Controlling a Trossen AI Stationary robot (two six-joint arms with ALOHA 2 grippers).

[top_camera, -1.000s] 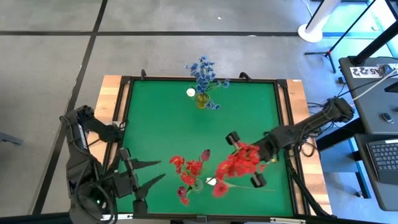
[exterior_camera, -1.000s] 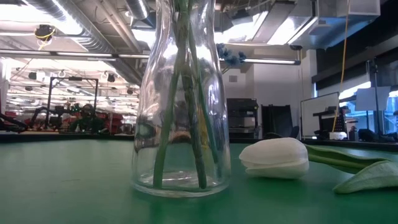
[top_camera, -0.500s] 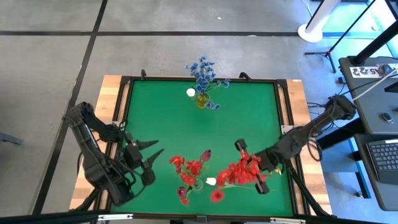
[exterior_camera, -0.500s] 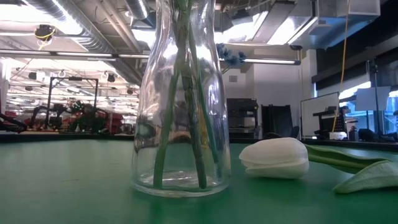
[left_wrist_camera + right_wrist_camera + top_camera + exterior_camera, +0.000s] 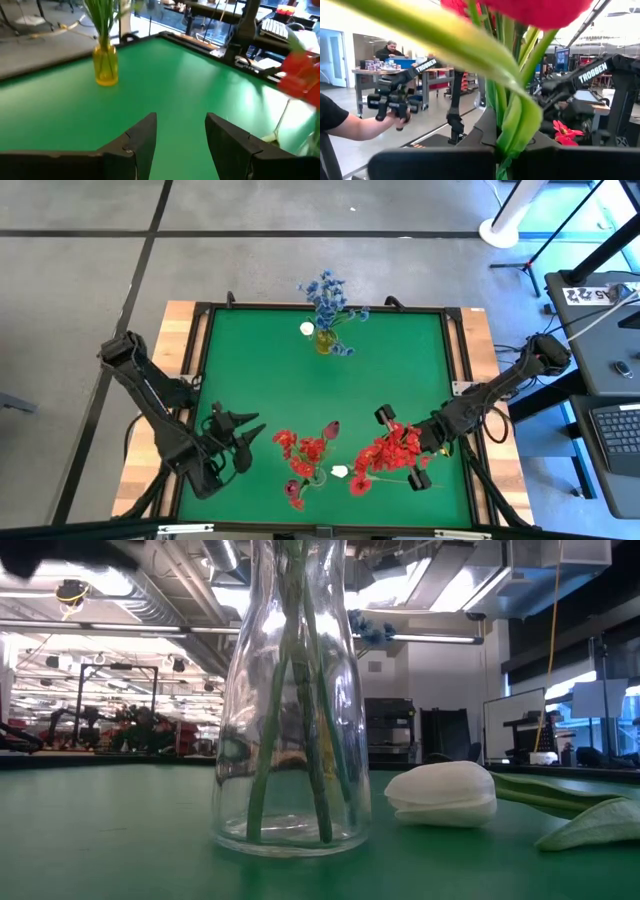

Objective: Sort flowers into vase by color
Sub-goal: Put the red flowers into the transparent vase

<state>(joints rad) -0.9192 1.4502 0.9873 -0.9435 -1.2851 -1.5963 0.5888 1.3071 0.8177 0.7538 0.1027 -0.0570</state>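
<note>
From above, my tabletop (image 5: 400,380) is evenly and brightly lit, shadows short and soft. At table height the ceiling lamps behind glare through the glass vase (image 5: 290,700), which bends what shows through it; the white bud (image 5: 442,794) is sharp, the room hazy. My left wrist view is motion-blurred, the red flower (image 5: 301,80) a smear. My right wrist view has stems (image 5: 512,100) pressed close and out of focus.

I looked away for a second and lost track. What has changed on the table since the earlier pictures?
The right gripper, shut on the bunch of red flowers, lowered it slightly, nearly in place. The open left gripper came down toward the table and shifted toward the far edge. The yellow vase of blue flowers and white tulip bud stayed put.
</note>
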